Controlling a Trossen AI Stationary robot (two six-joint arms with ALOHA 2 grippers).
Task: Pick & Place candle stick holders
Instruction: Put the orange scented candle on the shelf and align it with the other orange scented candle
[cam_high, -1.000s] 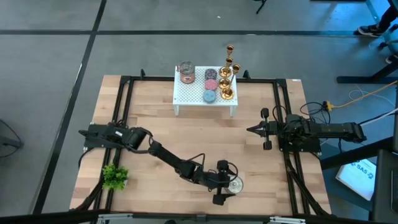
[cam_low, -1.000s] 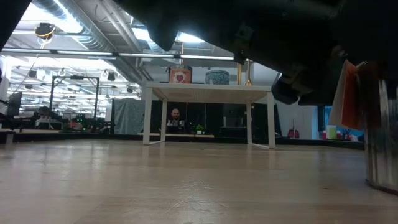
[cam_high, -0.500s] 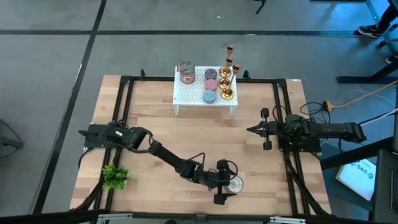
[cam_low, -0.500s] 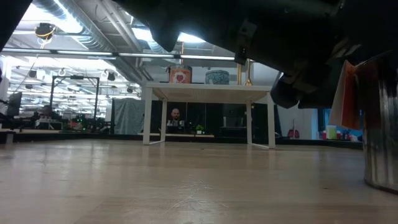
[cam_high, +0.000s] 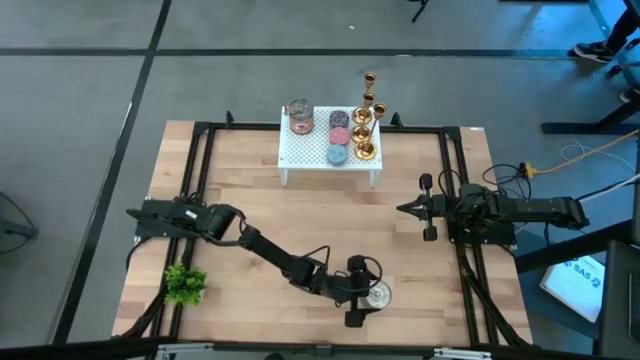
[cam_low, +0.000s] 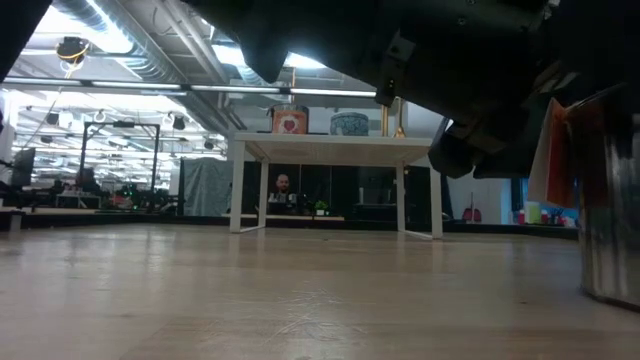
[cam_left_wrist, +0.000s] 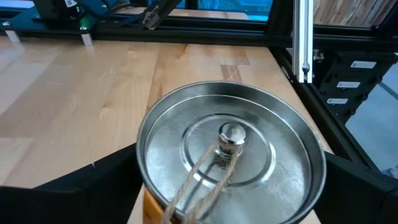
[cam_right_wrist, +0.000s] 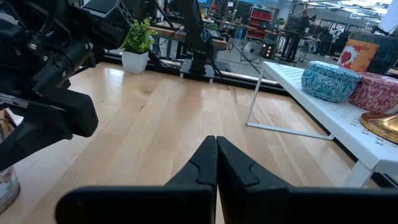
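All three candle stick holders (cam_high: 366, 125) stand unmoved on the white rack (cam_high: 310, 152); left hand (cam_high: 364, 292) straddles a silver tin (cam_left_wrist: 230, 152), spread wide; right hand (cam_high: 405, 209) clenched empty.

gold candle stick holders (cam_high: 366, 120), white rack (cam_high: 318, 150), silver tin (cam_left_wrist: 231, 149).

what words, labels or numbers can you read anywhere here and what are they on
"SAS": partly readable on the blue and white sign lying on the floor right of the table; the rest of its text is too small.
White labels on the black equipment beside the table edge: too blurred to read.
Red and orange poster in the room behind: no legible text.
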